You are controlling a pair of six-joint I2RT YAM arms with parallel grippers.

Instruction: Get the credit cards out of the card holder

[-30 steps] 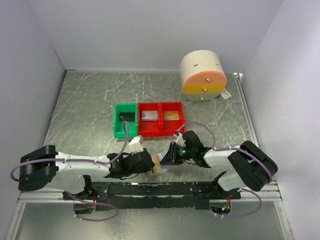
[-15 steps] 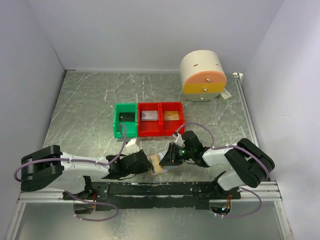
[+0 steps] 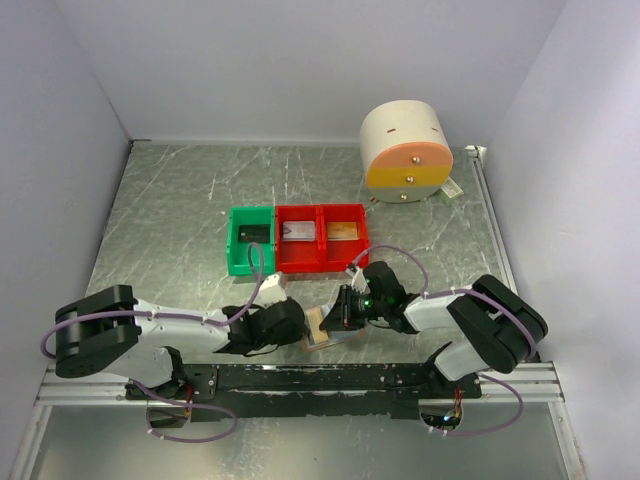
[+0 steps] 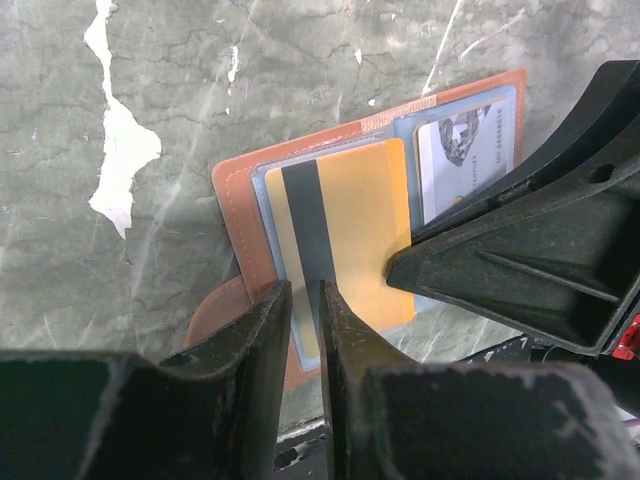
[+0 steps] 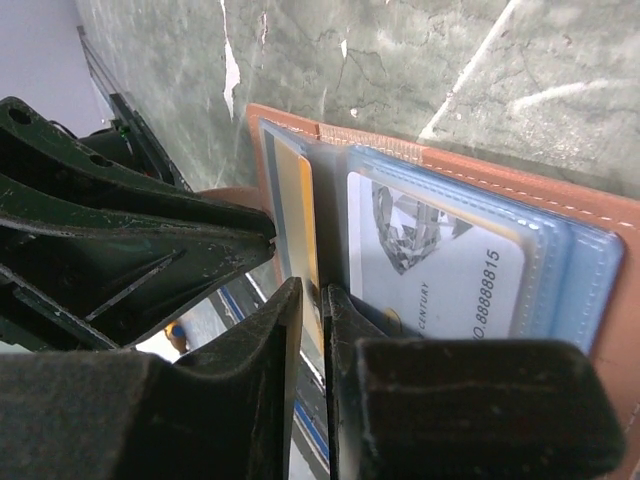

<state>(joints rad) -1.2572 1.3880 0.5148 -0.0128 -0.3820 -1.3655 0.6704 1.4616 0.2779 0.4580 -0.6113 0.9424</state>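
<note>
The tan-brown card holder (image 3: 318,330) lies open at the table's near edge between both grippers. In the left wrist view its leather (image 4: 240,230) frames pale blue pockets that hold a gold card with a dark stripe (image 4: 365,220) and a silver-grey card (image 4: 465,150). My left gripper (image 3: 302,326) is closing on the holder's near edge (image 4: 305,300). My right gripper (image 3: 338,312) is slightly open around the gold card's edge (image 5: 313,300). The gold card (image 5: 295,200) and the silver card (image 5: 440,260) sit in the holder (image 5: 560,200).
A green bin (image 3: 233,245) and two joined red bins (image 3: 300,260) stand behind the grippers, each with a card inside. A big cream cylinder with an orange band (image 3: 405,150) stands at the back right. The black base rail (image 3: 330,378) runs just under the holder.
My left gripper has shifted slightly to the right, closer against the card holder. The right gripper and the holder have hardly moved.
</note>
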